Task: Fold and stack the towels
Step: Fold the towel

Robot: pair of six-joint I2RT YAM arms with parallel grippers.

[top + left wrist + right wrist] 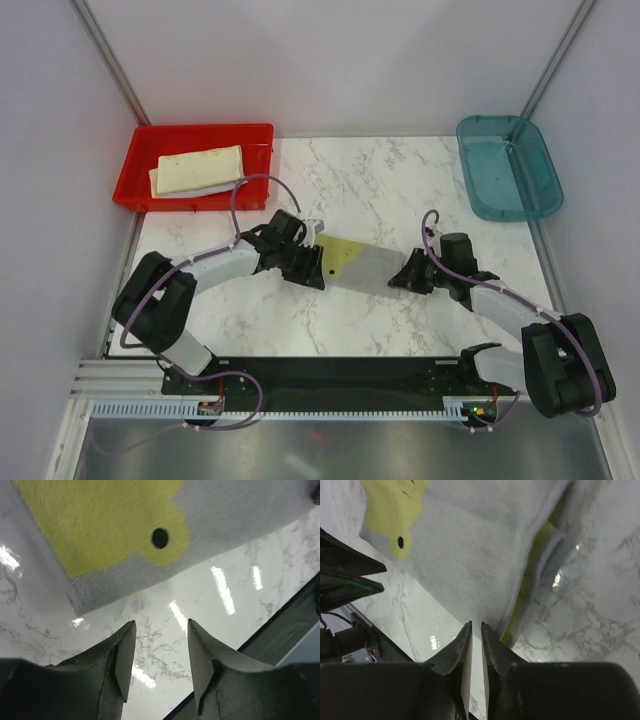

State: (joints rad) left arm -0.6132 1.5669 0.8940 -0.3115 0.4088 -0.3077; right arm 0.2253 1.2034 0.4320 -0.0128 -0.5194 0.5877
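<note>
A grey towel (368, 266) with a yellow patch (338, 258) lies folded on the marble table between my two grippers. My left gripper (312, 268) sits at its left end, open, with only bare table between the fingers; in the left wrist view the left gripper (160, 622) stands just short of the towel's (240, 510) edge. At the right end my right gripper (404, 278) is nearly closed. The right wrist view shows the right gripper (475, 624) with a thin empty slit, its tips at the folded towel's (470, 555) edge. A cream-yellow towel (200, 170) lies folded in the red tray (140, 190).
A teal bin (505, 170) stands at the back right. The red tray is at the back left corner. The table's near edge with the black base rail (330, 372) runs in front of both grippers. The left gripper's dark fingers (345, 575) show at the left of the right wrist view.
</note>
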